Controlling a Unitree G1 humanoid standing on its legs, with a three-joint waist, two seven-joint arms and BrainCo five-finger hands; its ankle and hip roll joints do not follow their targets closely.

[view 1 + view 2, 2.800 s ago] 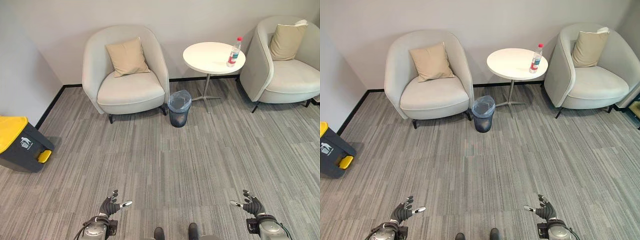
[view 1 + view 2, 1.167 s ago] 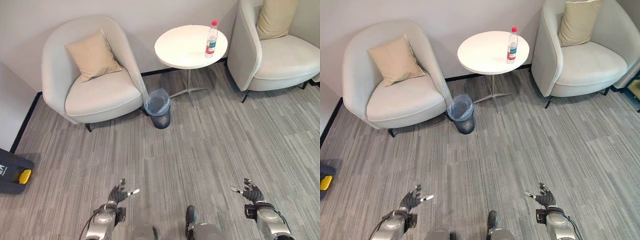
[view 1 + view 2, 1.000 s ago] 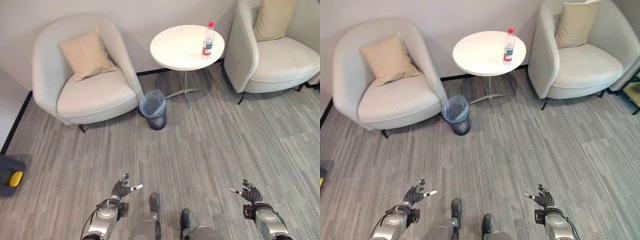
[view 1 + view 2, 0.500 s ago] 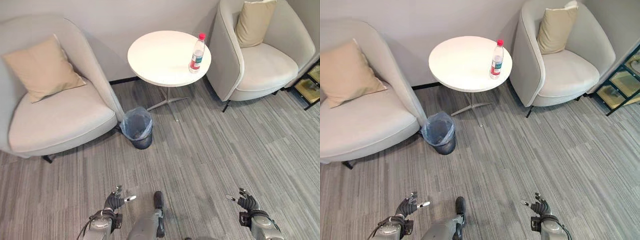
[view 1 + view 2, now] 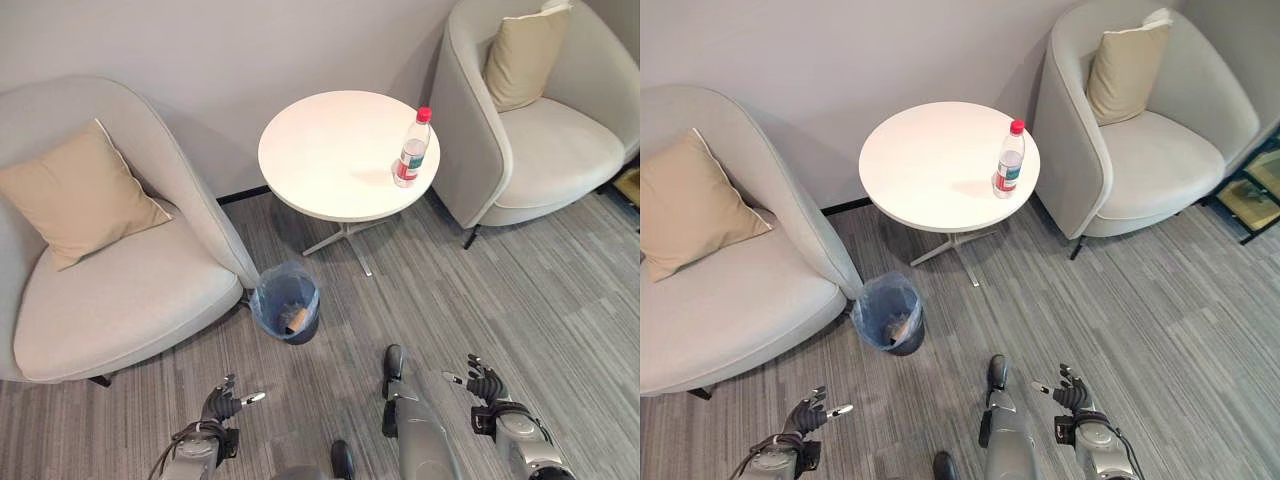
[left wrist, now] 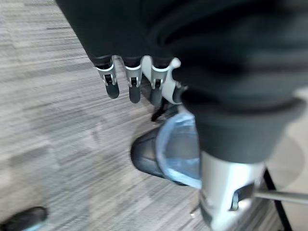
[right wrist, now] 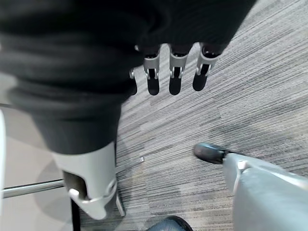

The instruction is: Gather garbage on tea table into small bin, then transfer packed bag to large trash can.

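A clear plastic bottle (image 5: 411, 150) with a red cap stands upright near the right edge of the round white tea table (image 5: 330, 150). On the floor below the table's left side sits the small dark bin (image 5: 262, 292), lined with a bluish bag, with a brownish scrap (image 5: 295, 318) inside. My left hand (image 5: 222, 405) hangs low over the carpet, short of the bin, fingers straight and empty; past its fingers (image 6: 130, 84) the bin (image 6: 166, 154) shows close by. My right hand (image 5: 483, 385) is low on the right, open and empty, fingers (image 7: 175, 77) over carpet.
A pale armchair (image 5: 130, 300) with a beige cushion (image 5: 75, 195) stands left of the bin, almost touching it. A second armchair (image 5: 550, 140) with a cushion (image 5: 525, 55) stands right of the table. A dark shelf (image 5: 1255, 190) shows at the far right. Grey carpet lies in front.
The camera has come forward and turned toward the table, so table, bottle and bin look nearer. Both hands stay low, open and empty.
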